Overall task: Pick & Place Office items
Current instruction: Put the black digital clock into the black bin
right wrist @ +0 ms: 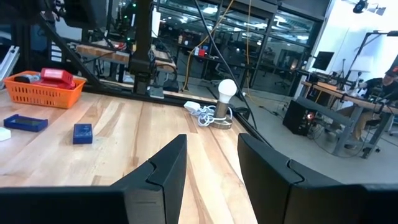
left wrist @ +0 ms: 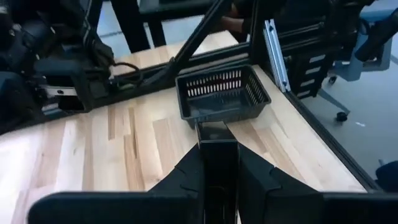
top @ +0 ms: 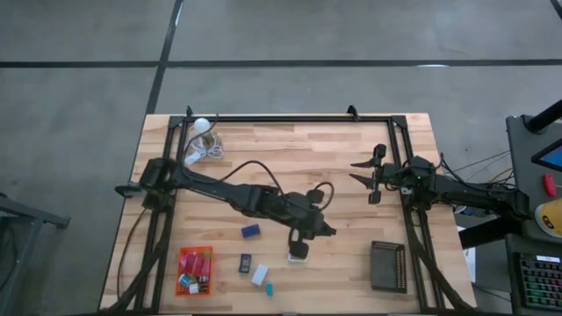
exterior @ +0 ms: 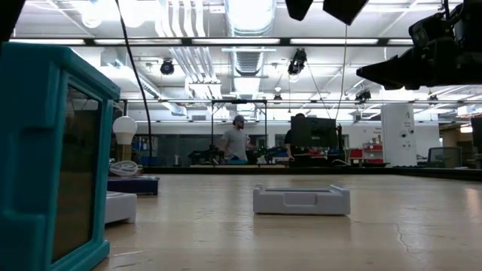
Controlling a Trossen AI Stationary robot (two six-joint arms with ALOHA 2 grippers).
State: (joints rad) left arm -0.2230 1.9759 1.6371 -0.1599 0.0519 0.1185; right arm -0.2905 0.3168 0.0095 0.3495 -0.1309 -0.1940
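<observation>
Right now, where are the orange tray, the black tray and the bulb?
orange tray [top: 179, 263]: high view, on its left rim.
black tray [top: 387, 266]: high view, on its ribbed floor, near the middle.
bulb [top: 202, 125]: high view, on the white round globe, above the coiled cord.

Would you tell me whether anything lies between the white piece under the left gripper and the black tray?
Nothing visible does: the wood between the white piece and the black tray is bare. The other loose pieces lie on the opposite side, toward the orange tray.
</observation>
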